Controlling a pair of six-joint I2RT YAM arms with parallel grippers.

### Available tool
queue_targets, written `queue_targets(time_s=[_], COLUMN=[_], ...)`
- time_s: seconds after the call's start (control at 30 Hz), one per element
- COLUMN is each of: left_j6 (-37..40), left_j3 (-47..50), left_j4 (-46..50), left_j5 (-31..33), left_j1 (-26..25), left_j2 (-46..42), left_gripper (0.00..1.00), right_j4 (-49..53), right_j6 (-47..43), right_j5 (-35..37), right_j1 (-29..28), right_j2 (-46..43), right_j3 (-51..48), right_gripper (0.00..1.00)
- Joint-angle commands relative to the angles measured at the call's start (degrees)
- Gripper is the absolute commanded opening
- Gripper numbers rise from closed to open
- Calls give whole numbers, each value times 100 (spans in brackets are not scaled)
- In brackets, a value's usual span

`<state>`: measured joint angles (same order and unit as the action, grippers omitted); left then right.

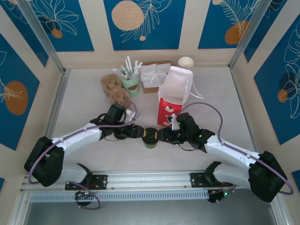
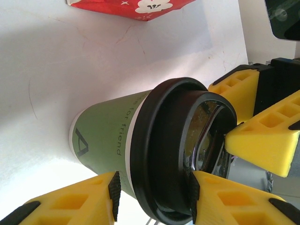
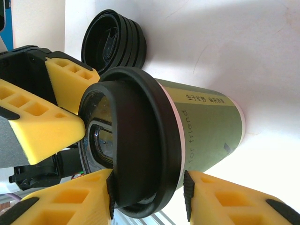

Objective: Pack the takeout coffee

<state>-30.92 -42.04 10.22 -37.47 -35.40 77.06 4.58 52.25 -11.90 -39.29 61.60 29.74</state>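
Note:
The takeout coffee (image 1: pixel 151 137), an olive-green paper cup with a black lid, stands upright at the table's near middle, just in front of the red bag (image 1: pixel 168 111). My left gripper (image 1: pixel 142 134) comes at it from the left and my right gripper (image 1: pixel 161 136) from the right. In the left wrist view my gripper (image 2: pixel 154 194) is closed over the lid of the coffee (image 2: pixel 103 140), one pad on the lid's top, the other against the body below the rim. In the right wrist view my gripper (image 3: pixel 149 194) holds the coffee (image 3: pixel 206 126) the same way.
The red bag has its white top open, and its base shows too (image 2: pixel 131 7). A stack of loose black lids (image 3: pixel 115 44) lies left of the cup. At the back are cardboard carriers (image 1: pixel 114 89), a green cup of stirrers (image 1: pixel 130 80), napkins (image 1: pixel 152 75) and white-rimmed cups (image 1: pixel 185 62).

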Motion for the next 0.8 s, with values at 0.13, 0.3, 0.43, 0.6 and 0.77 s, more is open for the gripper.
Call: queue_targets(time_s=[0.13,0.3,0.43,0.6,0.77], left_j6=[140,148,124,152,191], left_j3=[191,95,-26,-254,-448], left_j4=[578,612,635,830,1003], left_j5=[238,236,232,205,244], left_j1=[-116,-122,-125,-142,-135], left_j2=[93,46,-14,-154,-242], left_gripper=[43,43,43,44,47], right_j4=[667,762,816,835,848], right_j6=[57,55,58,102,139], right_j5=[243,210,140,76,31], right_j1=[87,79,79,53,10], right_j2=[63,24,18,18,1], right_j3=[-139,-13,141,312,462], right_gripper=[43,45,47,49,51])
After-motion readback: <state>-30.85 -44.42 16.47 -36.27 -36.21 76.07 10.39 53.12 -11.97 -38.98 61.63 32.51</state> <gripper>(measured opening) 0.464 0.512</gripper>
